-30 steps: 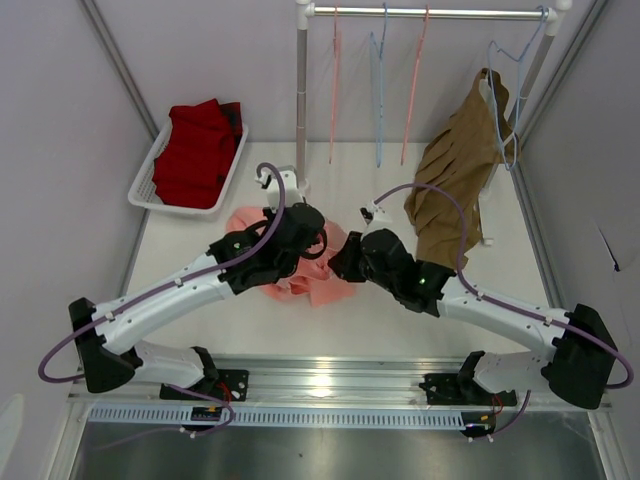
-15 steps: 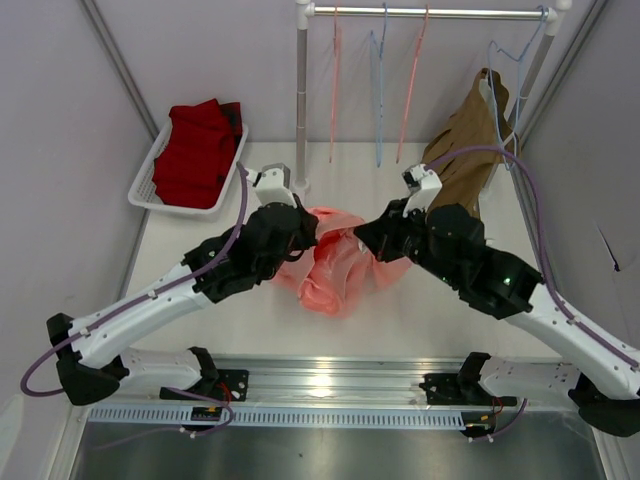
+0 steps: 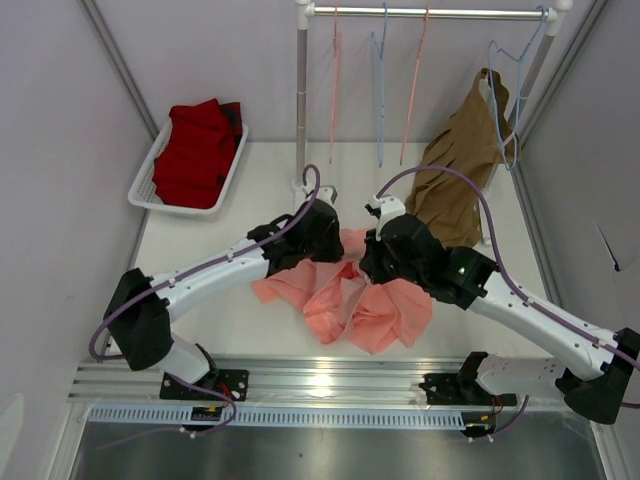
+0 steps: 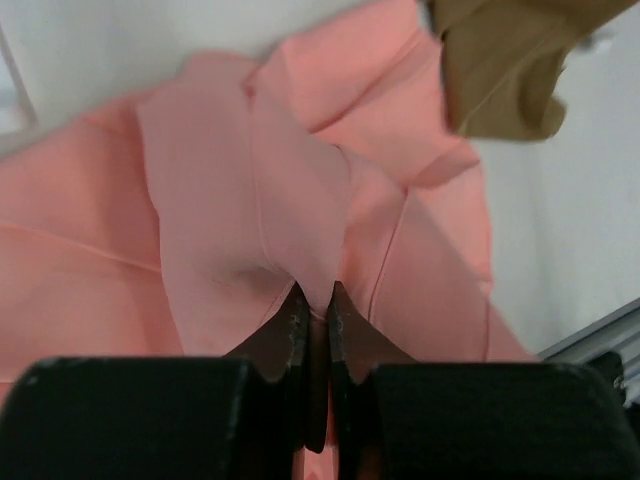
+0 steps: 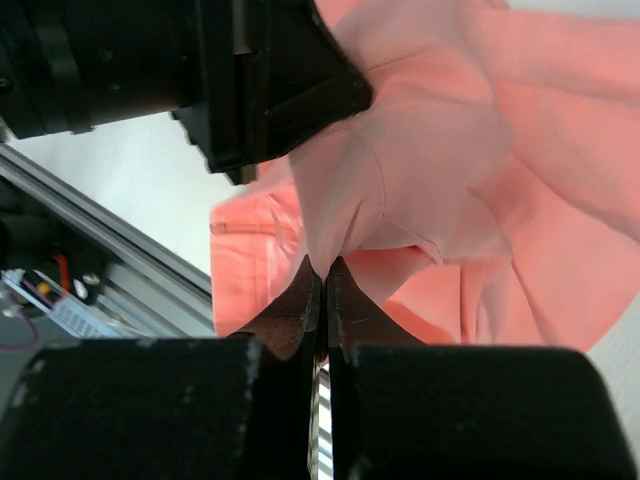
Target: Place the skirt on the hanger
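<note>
- The skirt (image 3: 345, 295) is seen bunched and crumpled on the table (image 3: 240, 335), at the middle and towards the near edge, with its upper folds lifted between the two arms.
- A fold of the skirt is pinched by the left gripper (image 4: 312, 305); its jaws are drawn almost together, with only the thin cloth between them.
- Another raised fold is clamped by the right gripper (image 5: 322, 285), whose jaws are pressed tight on the cloth.
- The two grippers are held close together above the skirt, the left one just beside the right.
- A pink hanger (image 3: 334, 90) and a second pink hanger (image 3: 413, 90) are hung on the rail (image 3: 430, 13) at the far side, well apart from the skirt; neither is touched.
- A brown garment (image 3: 455, 170) is hung at the far right on a light-blue hanger (image 3: 505, 70).
- A red cloth (image 3: 195, 150) is held in a white basket (image 3: 150, 180) at the far left.
</note>
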`<state>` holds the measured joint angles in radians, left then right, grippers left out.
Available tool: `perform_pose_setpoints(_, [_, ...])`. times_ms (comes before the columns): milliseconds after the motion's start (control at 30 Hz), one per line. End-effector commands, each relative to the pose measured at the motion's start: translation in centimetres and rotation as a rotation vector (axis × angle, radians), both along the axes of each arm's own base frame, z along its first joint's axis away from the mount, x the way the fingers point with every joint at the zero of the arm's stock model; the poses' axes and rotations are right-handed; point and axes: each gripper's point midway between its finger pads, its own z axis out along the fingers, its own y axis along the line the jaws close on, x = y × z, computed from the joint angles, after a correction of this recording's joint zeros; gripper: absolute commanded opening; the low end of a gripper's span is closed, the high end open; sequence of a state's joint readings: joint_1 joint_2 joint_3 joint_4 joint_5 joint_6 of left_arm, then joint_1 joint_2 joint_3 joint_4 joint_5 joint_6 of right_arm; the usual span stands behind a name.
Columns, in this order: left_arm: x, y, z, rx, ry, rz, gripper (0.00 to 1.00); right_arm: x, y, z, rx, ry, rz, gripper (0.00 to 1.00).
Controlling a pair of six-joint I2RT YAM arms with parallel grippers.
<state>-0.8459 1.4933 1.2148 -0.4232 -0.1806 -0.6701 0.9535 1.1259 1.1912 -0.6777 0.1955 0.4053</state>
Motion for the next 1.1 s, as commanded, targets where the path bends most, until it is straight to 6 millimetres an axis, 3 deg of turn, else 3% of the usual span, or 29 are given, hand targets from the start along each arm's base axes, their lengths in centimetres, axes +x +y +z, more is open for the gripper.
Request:
perform_pose_setpoints(0, [-1.3,0.5,-2.2,0.005,0.036,-0.057,0.22,0.0,0.3,0.6,0.041,-0.024,0.012,0.0])
perform_pose_setpoints(33, [-1.5,0.4,-2.0,-0.009,0.028,-0.062,0.29,0.1,0.3,0.3,0.04,-0.021,0.008,0.0])
perform_pose_setpoints(67, [-2.2,0.8,-3.3,0.003,0.042,-0.065,0.4,0.1,0.2,-0.3,0.033,-0.011,0.005,0.0])
perform_pose_setpoints(100, [-2.4,1.2,-2.6,-0.004,0.018,-0.057,0.45,0.0,0.2,-0.6,0.032,-0.006,0.005,0.0])
perform_pose_setpoints(167, [-3.4,1.9,-3.4,0.013,0.017,-0.055,0.57,0.0,0.2,-1.1,0.028,0.003,-0.001,0.0])
perform_pose_setpoints(200, [-3.5,2.5,-2.3,0.003,-0.013,-0.039,0.59,-0.1,0.0,-1.7,0.021,0.01,-0.005,0.0])
perform_pose_setpoints(267, [-4.6,3.9,-2.4,0.032,-0.033,-0.024,0.64,0.0,-0.2,-2.3,0.011,0.017,-0.019,0.0])
perform_pose_setpoints(400, [-6.6,5.5,-2.7,0.069,-0.036,-0.013,0.66,0.2,-0.4,-2.6,0.007,0.024,-0.032,0.0])
perform_pose_setpoints(533, [-8.8,8.0,-4.2,0.123,-0.022,0.057,0.69,0.7,-0.6,-2.5,0.01,0.022,-0.046,0.0])
perform_pose_setpoints(600, [-9.7,8.1,-4.3,0.077,0.007,0.1,0.69,1.1,-0.8,-2.5,0.008,0.022,-0.055,0.0])
perform_pose_setpoints(633, [-10.5,9.2,-5.9,0.098,0.038,0.127,0.69,1.1,-0.9,-2.7,0.004,0.03,-0.058,0.0])
perform_pose_setpoints(700, [-11.3,9.5,-5.9,0.024,0.073,0.184,0.69,1.5,-1.4,-2.8,-0.001,0.031,-0.075,0.0])
perform_pose_setpoints(733, [-12.1,10.6,-7.7,0.052,0.102,0.207,0.68,1.5,-1.5,-2.9,0.0,0.034,-0.078,0.0])
perform_pose_setpoints(800, [-12.6,10.8,-8.0,-0.001,0.128,0.245,0.67,1.6,-1.8,-3.1,-0.001,0.037,-0.081,0.0])
perform_pose_setpoints(833, [-13.1,11.3,-9.4,0.004,0.149,0.252,0.67,1.8,-2.0,-3.0,0.006,0.038,-0.087,0.0])
perform_pose_setpoints(900, [-13.6,11.3,-10.2,-0.03,0.185,0.277,0.67,1.7,-2.1,-3.1,0.011,0.042,-0.082,0.0])
perform_pose_setpoints(1067, [-13.0,9.8,-10.4,-0.119,0.164,0.271,0.7,1.8,-2.6,-3.1,0.014,0.043,-0.083,0.0])
